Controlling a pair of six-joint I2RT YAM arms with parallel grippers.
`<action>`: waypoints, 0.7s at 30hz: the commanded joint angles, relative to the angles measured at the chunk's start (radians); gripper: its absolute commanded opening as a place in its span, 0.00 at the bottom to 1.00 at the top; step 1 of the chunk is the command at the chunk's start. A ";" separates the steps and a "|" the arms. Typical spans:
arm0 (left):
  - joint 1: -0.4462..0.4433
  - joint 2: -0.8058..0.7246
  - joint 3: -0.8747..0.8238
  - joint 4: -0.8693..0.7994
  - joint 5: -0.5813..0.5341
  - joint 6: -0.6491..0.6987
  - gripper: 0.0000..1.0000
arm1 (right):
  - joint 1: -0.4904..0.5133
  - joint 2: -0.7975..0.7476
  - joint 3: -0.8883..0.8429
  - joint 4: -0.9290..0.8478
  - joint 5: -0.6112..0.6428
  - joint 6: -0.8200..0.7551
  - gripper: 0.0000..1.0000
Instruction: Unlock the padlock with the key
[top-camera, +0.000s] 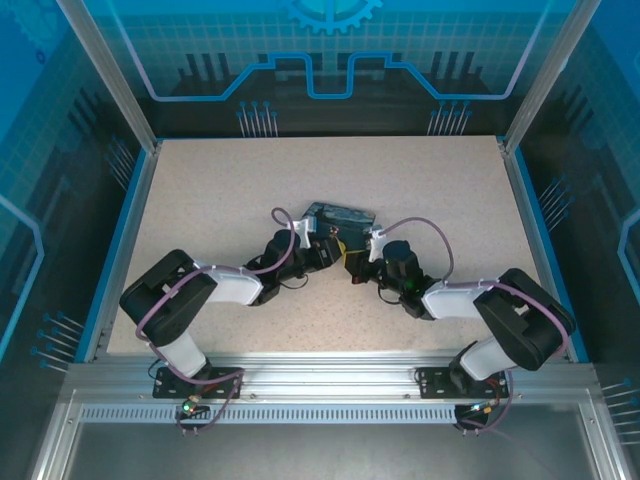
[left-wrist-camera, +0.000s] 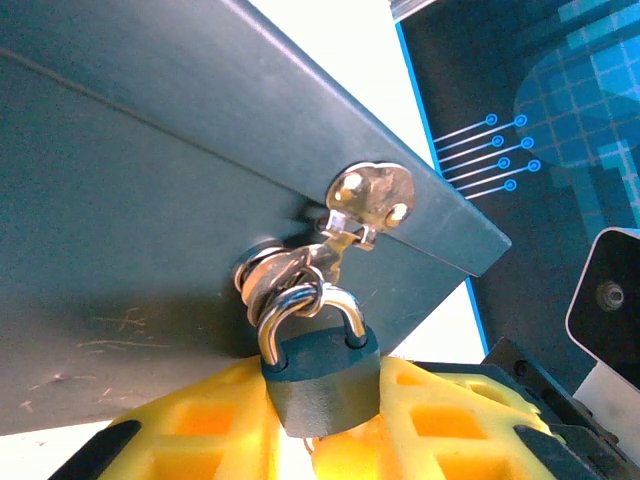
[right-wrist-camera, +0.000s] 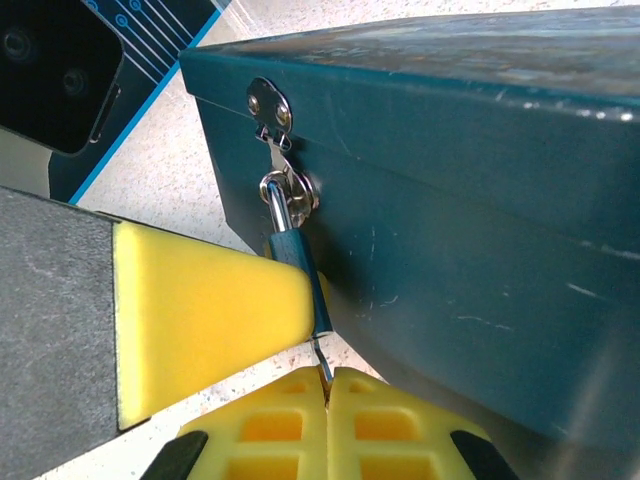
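1. The left gripper (left-wrist-camera: 320, 445) is clenched on the padlock (left-wrist-camera: 320, 380). In its wrist view we see the dark bluish body wedged between the two yellow pads, with its lower end sunk out of sight between them.
2. The right gripper (right-wrist-camera: 328, 425) is pressed tight on the key (right-wrist-camera: 321, 362). A thin silvery sliver of the blade rises from the seam between its yellow fingertips, and the key's head is buried between them.
3. In the right wrist view, a yellow finger (right-wrist-camera: 210, 300) of the left gripper covers most of the padlock, so we make out just a narrow bluish edge of the body. The sliver of key runs up to the underside of that edge. The keyhole is hidden, so we cannot tell whether the blade sits in it.
4. The padlock hangs against the front wall of the tin box (left-wrist-camera: 150, 200), held in the left gripper's pads and directly above the right gripper's fingertips.
5. Its silvery shackle (left-wrist-camera: 300, 305) loops through a ring beneath the hasp (left-wrist-camera: 370, 195), and both legs reach the body. We cannot tell whether it is latched.
6. In the top view, both grippers meet at the near side of the box, in the middle of the table (top-camera: 220, 190). There the padlock and key are too small, and too crowded by the black wrists, for us to pick out.
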 joint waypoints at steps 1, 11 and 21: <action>-0.033 0.031 0.017 0.000 0.095 0.006 0.25 | -0.002 0.007 0.090 0.167 -0.048 0.017 0.01; -0.033 0.091 0.018 0.036 0.101 -0.012 0.25 | 0.009 0.054 0.015 0.179 0.018 0.069 0.00; -0.031 0.149 0.004 0.074 0.088 -0.026 0.34 | 0.032 0.106 -0.028 0.186 0.061 0.126 0.00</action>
